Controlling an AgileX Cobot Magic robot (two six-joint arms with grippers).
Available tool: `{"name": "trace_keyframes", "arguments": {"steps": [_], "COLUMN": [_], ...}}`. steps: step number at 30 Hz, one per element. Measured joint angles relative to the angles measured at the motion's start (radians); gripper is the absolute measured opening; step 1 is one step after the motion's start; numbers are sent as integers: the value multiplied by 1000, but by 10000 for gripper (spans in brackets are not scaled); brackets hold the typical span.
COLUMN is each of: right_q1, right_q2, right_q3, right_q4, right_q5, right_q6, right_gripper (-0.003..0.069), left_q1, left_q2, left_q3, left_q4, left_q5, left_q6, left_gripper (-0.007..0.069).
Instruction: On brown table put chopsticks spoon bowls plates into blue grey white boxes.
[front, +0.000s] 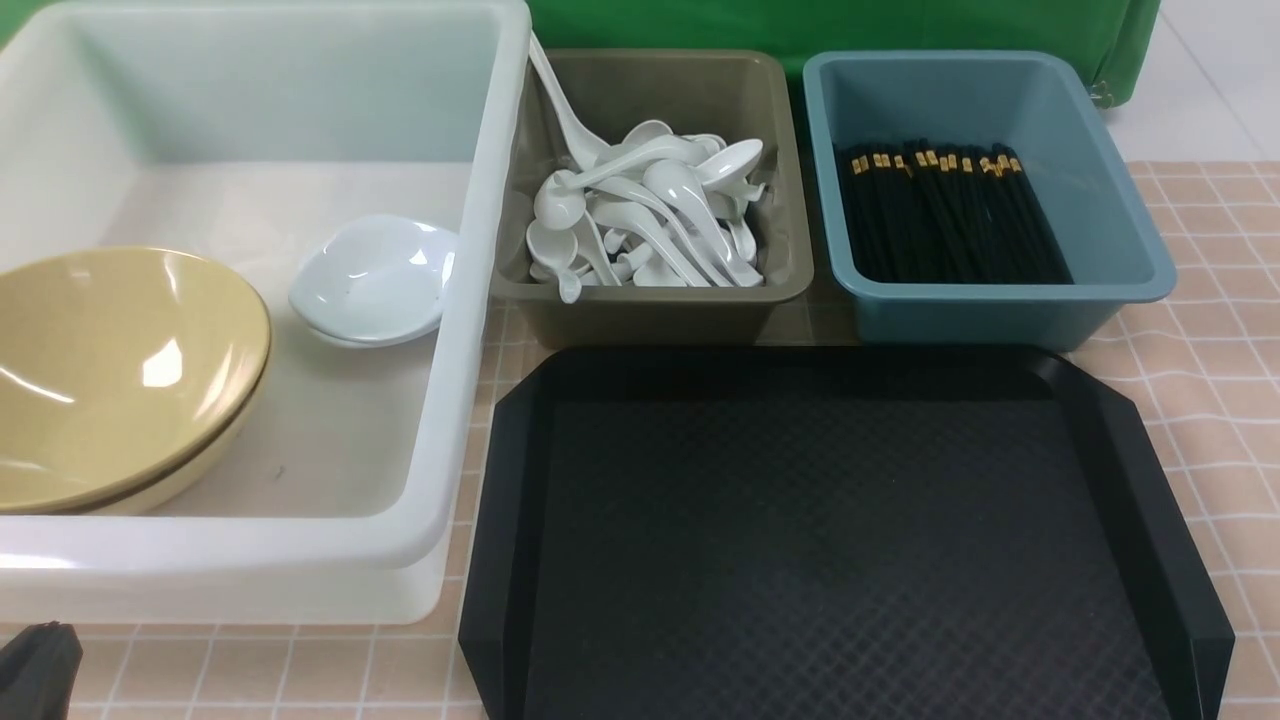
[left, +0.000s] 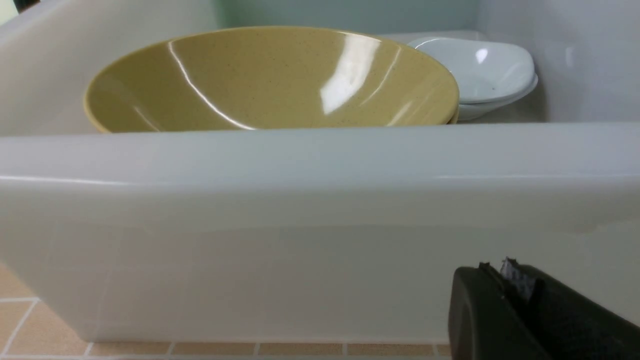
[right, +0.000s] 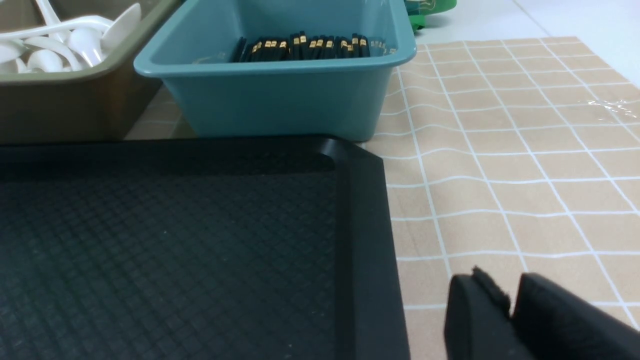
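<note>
- We see the brown table (front: 1210, 330) gridded with white lines, a green cloth (front: 840, 25) behind.
- On it stand the white tub (front: 470, 300) with bowls (front: 120, 370) and plates (front: 375, 280), the grey box (front: 650, 305) of spoons (front: 650, 215), the blue box (front: 1000, 310) of chopsticks (front: 950, 215), and a black tray (front: 830, 540).
- Our left gripper (left: 505, 285) is pressed together, empty; the right gripper (right: 510, 305) shows a narrow gap, holding nothing.

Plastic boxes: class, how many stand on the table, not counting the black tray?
3. The white tub stands on the left, the olive-grey box in the middle, and the teal-blue box on the right. None appears hidden.
</note>
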Motion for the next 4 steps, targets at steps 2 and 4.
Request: {"name": "trace_keyframes", "arguments": {"steps": [2, 4], "right_q1": [0, 0], "right_q2": [0, 0], "right_q3": [0, 0], "right_q4": [0, 0], "right_q5": [0, 0], "right_q6": [0, 0], "right_gripper": [162, 163], "left_q1": [0, 0], "left_q2": [0, 0], "left_q3": [0, 0], "left_q4": [0, 0], "left_q5": [0, 0], "left_q6": [0, 0], "left_gripper": [4, 4]}}
